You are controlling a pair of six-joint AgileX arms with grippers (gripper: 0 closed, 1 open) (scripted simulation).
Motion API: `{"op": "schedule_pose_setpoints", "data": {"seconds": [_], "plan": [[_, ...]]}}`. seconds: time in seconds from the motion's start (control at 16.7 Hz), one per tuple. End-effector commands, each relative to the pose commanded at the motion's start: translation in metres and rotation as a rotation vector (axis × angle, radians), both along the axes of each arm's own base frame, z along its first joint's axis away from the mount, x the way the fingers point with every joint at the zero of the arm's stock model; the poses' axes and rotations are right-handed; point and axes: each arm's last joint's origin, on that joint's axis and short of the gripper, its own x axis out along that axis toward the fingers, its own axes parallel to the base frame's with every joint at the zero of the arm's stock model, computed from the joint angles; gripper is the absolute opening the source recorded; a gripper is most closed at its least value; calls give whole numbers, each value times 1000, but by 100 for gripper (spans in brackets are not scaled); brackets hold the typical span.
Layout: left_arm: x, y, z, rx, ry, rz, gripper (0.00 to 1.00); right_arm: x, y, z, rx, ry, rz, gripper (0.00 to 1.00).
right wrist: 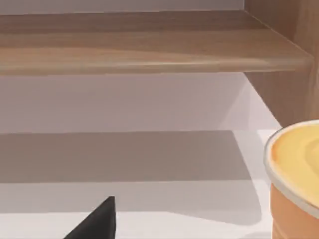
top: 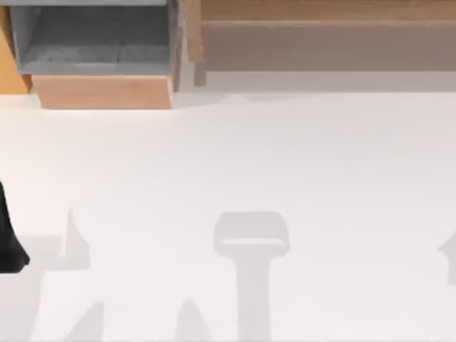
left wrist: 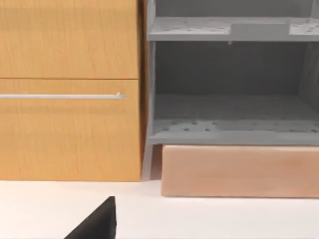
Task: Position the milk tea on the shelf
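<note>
A: Milk tea (right wrist: 296,179) seen in the right wrist view as an orange cup with a pale rim and a creamy yellow top, upright on the white table (top: 228,214), near the shelf (right wrist: 149,50) and just in front of its side wall. Not yet on the board.

B: And the shelf itself?

A: Long light-brown unit (top: 320,35) along the table's far edge, thin side post (top: 194,43) at its near end. Just beside that post, on the side away from the shelf, a smaller grey-lined wooden box (top: 100,57); beyond the box, an orange cabinet (left wrist: 70,89) with a thin metal handle (left wrist: 60,96).

B: Grippers?

A: Dark tip of the right gripper (right wrist: 97,221) low in its own view, facing the shelf, apart from the cup. Dark tip of the left gripper (left wrist: 97,221) facing the box and cabinet, well away from the shelf. Impossible to tell how far open either one is; nothing visibly held by either.

B: Step in hand?

A: Judged as the reach for the cup, task barely begun. Best done by the right arm: square up to the cup, close on the wall below the rim, keep it level, lift clear of the board's rounded front edge before moving in, set down well back from that edge and off the side wall.
</note>
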Motion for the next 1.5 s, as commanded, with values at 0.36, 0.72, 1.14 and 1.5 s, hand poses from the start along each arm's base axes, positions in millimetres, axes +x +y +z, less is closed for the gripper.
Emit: {"op": "schedule_pose_setpoints", "data": {"seconds": [0.36,0.72,1.14,1.5], "plan": [[0,0,0,0,0,0,100,-10,-50,-58,-18,-24,-6,100],[0,0,0,0,0,0,100,-15,-58,-70,-28,-32,-8,100],[0,0,0,0,0,0,100,17,-61,-70,-28,-32,-8,100],[0,0,0,0,0,0,100,65,-60,-70,-28,-32,-8,100]]}}
